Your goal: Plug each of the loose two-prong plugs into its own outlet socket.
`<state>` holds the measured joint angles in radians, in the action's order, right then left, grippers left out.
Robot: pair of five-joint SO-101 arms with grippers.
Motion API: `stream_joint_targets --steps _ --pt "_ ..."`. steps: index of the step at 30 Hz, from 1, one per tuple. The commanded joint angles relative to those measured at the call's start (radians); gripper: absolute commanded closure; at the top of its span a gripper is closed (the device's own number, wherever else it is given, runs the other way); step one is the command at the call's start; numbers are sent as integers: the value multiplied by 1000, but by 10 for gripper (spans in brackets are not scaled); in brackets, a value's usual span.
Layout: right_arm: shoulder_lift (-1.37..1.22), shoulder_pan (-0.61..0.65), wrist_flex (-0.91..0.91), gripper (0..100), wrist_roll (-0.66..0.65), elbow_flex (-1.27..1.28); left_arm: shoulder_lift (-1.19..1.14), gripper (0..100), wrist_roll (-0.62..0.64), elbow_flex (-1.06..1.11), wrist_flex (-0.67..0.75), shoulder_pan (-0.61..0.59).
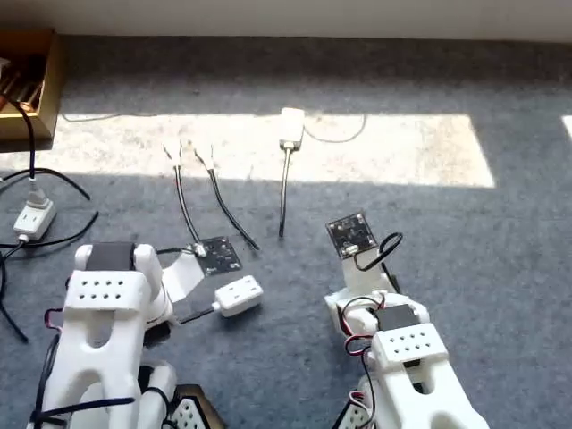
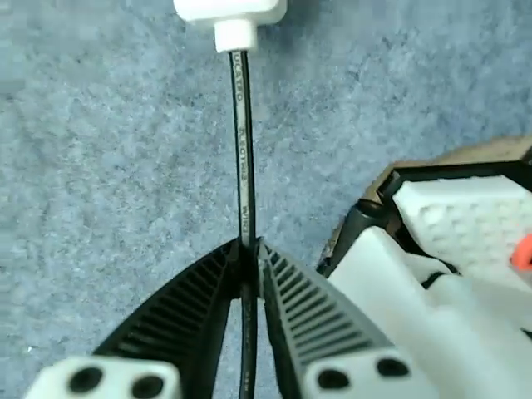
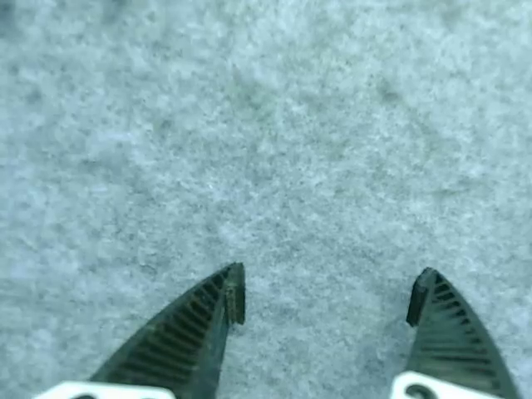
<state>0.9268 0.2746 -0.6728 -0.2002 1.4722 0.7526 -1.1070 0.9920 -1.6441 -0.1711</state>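
Observation:
My left gripper [image 2: 249,245] is shut on a thin black cable [image 2: 241,150] a short way behind the white outlet block [image 2: 230,12] it leads to. In the high view that outlet block [image 1: 239,295] lies on the grey carpet just right of the left arm [image 1: 107,304]. Two loose plugs [image 1: 174,152] [image 1: 207,157] with black cords lie farther off in the sunlit strip. Beside them is a white outlet block [image 1: 291,126] with its own black cord. My right gripper [image 3: 328,295] hangs open over bare carpet, nothing between its fingers.
A white outlet block [image 1: 34,218] with a plug in it and black cables sits at the far left. A wooden box [image 1: 36,85] stands at the back left corner. The right arm [image 1: 393,335] is near the front, right of centre. Carpet lies open on the right.

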Motion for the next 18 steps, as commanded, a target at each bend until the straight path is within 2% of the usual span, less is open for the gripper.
stream_joint_targets --steps 1,6,18 --pt "18 8 16 687 -5 -5 16 992 -140 -77 -140 -90" --pt "18 8 16 687 -5 -5 12 992 -229 -54 -133 -177" --pt "18 8 16 687 -5 -5 15 992 -236 -53 -104 -189"
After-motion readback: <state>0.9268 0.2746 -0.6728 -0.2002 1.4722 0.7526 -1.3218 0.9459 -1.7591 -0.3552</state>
